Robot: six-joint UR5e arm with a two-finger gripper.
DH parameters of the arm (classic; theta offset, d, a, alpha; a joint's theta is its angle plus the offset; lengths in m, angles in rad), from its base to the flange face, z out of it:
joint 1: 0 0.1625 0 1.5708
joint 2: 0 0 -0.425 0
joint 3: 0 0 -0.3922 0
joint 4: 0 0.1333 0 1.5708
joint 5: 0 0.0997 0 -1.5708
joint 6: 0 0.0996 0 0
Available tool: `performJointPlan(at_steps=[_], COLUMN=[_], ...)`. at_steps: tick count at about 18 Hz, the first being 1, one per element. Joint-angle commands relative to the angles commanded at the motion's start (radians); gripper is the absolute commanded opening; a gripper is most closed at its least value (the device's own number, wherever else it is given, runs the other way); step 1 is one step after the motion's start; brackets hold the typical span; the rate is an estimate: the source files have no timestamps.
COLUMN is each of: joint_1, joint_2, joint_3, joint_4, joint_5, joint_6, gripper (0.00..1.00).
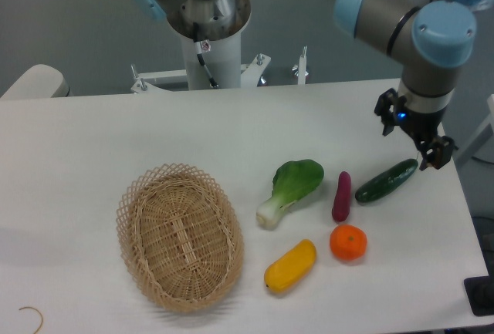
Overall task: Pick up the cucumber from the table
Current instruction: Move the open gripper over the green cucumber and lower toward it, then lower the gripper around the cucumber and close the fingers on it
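Pincer [413, 135]: black, two-fingered, mounted under the grey and pale blue wrist of the arm, positioned above the far right part of the large white table [100, 129]. From my remote view its two fingers stand spread apart, with nothing between them. One finger shows at the upper left of the wrist, the other at the lower right, just beside the stem end of the small dark green glossy cucumber [387, 180]; I cannot tell whether that finger touches the stem.

I see the cucumber lying flat on the table near the right edge, set on a diagonal, with its stem tip pointing up and to the right toward the pincer. Its lower left end is near the slim purple vegetable [341, 196], which lies almost upright in my view, apart from the cucumber. Below the purple vegetable sits a round orange fruit [348, 242], just beside its lower end. Left of the purple vegetable lies a leafy light-green bok choy with a white stalk [289, 190]. A yellow elongated vegetable [290, 265] lies below the bok choy. An oval woven wicker basket [179, 235] stands to the left, well apart from the cucumber.
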Motion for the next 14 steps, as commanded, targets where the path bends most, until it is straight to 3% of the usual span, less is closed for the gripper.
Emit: performJointPlan(at_steps=[2,8,11,14], joint_1=[-0.006,0.008,0.028,0.035], joint_2=[-0.028,-0.121,-0.153,-0.196], joint_3=[0.001,0.084,0.092,0.089], joint_4=[0.031,0.031,0.045,0.121], joint_5=[-0.002,0.009,0.023,0.053], joint_6=[-0.006,0.009,0.009,0.066], gripper=[1.0,1.0,1.0,1.0])
